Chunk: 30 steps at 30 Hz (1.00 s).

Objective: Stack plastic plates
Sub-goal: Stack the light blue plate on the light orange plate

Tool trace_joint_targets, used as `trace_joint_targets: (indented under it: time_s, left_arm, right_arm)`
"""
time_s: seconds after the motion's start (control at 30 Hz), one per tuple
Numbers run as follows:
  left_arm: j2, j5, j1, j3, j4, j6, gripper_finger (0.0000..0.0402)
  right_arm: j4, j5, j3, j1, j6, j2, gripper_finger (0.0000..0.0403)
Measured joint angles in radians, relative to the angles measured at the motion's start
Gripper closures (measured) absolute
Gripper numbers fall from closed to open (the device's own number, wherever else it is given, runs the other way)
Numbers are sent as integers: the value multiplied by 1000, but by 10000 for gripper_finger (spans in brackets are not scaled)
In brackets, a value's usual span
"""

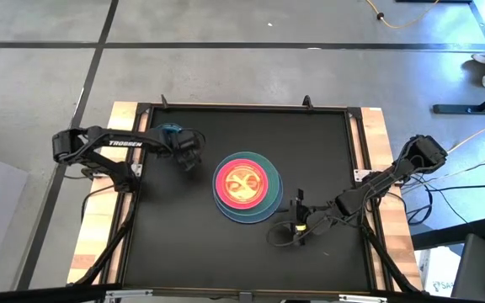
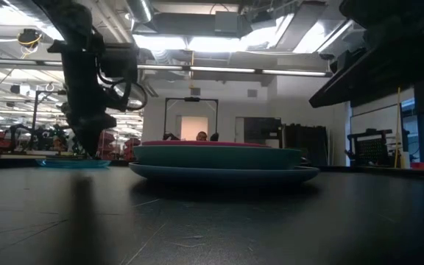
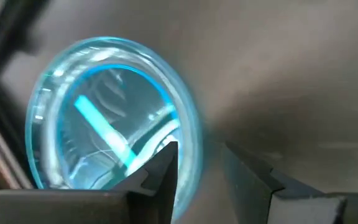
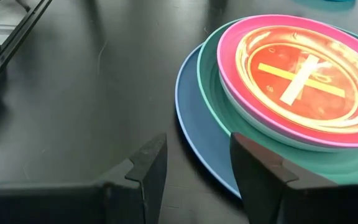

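A stack of plates (image 1: 247,187) sits mid-table: light blue at the bottom, then teal, then pink, with translucent orange-red dishes (image 4: 303,78) nested on top. A small translucent blue dish (image 3: 104,112) lies flat on the mat near the far left (image 1: 171,130). My left gripper (image 3: 201,177) is open and points down at the dish's edge toward the stack, one finger over the bowl and one outside the rim. My right gripper (image 4: 194,165) is open and well above the mat by the stack's near right edge (image 1: 280,231), touching nothing. My left gripper comes at the blue dish from above, with the dish's rim (image 3: 194,146) between its open fingers. One finger (image 3: 166,171) is over the inside, the other (image 3: 247,177) outside. I cannot tell whether either finger touches the rim. The dish rests flat on the mat.
A black mat (image 1: 183,244) covers the table inside a raised dark frame (image 1: 242,107), with wooden strips on the left and right. Bare mat lies along the near side and on the far right. Cables trail off the right edge (image 1: 445,181).
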Motion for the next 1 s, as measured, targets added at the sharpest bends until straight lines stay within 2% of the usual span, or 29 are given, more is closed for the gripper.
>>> trace_joint_targets:
  time_s: [0.37,0.53,0.77,1.0]
  left_arm:
    - [0,-11,73,-97,120,93,282]
    - [-4,20,111,-153,203,149,282]
    - [-3,-7,136,-171,237,152,283]
    - [-1,13,137,-173,249,153,323]
  right_arm:
    - [0,0,0,0,4,0,235]
    - [-1,0,0,0,4,0,235]
    - [-1,10,0,0,4,0,235]
    - [-1,11,0,-1,4,0,235]
